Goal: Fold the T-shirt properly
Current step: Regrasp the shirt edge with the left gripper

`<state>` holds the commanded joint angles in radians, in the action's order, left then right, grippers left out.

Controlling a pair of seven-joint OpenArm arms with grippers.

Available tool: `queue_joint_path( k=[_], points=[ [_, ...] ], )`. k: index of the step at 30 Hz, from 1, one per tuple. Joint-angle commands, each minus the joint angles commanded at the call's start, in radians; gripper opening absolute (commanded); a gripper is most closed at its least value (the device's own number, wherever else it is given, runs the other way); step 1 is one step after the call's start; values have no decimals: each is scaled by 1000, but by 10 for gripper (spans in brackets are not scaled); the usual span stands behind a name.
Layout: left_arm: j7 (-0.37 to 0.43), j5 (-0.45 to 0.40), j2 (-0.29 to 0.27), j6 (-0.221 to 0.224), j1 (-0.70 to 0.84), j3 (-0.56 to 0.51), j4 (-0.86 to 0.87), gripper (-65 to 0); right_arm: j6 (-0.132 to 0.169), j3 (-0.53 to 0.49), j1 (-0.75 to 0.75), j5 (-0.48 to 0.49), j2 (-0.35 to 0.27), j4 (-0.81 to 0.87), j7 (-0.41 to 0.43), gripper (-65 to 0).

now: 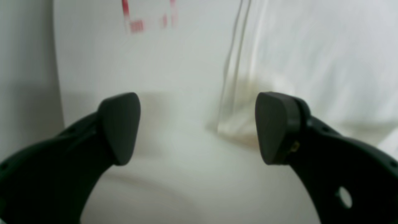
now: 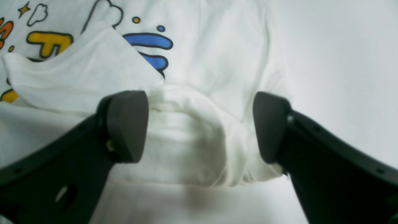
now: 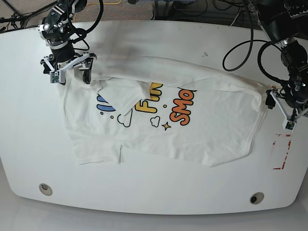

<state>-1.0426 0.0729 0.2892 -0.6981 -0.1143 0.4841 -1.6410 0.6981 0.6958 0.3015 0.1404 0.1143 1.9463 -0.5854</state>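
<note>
The white T-shirt (image 3: 192, 130) lies spread on the table with its colourful lettering print (image 3: 163, 106) facing up. One sleeve flap (image 3: 122, 94) is folded over the blue part of the print. My right gripper (image 3: 71, 74) is open at the shirt's far left corner. In the right wrist view a bunched fold of the T-shirt (image 2: 192, 133) sits between the right gripper's (image 2: 199, 124) spread fingers. My left gripper (image 3: 280, 111) is open at the shirt's right edge. In the left wrist view the left gripper (image 1: 197, 127) straddles the T-shirt's stitched hem (image 1: 230, 77).
The white table (image 3: 159, 43) has red tape marks (image 3: 280, 154) near the right edge, also in the left wrist view (image 1: 136, 25). Two round holes (image 3: 45, 188) (image 3: 256, 198) sit near the front edge. Black cables (image 3: 240, 43) loop at the back right.
</note>
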Motion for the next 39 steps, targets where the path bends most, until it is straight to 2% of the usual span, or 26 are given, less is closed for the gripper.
queue_joint_path(
  k=[11, 24, 26, 28, 34, 37, 39],
  points=[
    [52, 0, -72, 0, 2, 28, 78, -108, 0, 0, 11, 0, 0, -2, 0, -217],
    [54, 0, -75, 0, -15, 29, 161, -111, 0, 0, 9, 0, 0, -2, 0, -222],
    [54, 2, -75, 0, -15, 29, 163, -131, 0, 0, 9, 0, 0, -2, 0, -222],
    [54, 2, -75, 0, -17, 29, 167, -188, 0, 0, 9, 0, 0, -2, 0, -222],
    [54, 0, -75, 0, -21, 28, 190, -501, 0, 0, 11, 0, 0, -2, 0, -222],
    [51, -3, -75, 0, -40, 28, 201, -593, 0, 0, 11, 0, 0, -2, 0, -222],
    [46, -3, -75, 0, -46, 28, 196, -624, 0, 0, 11, 0, 0, -2, 0, -222]
  ],
)
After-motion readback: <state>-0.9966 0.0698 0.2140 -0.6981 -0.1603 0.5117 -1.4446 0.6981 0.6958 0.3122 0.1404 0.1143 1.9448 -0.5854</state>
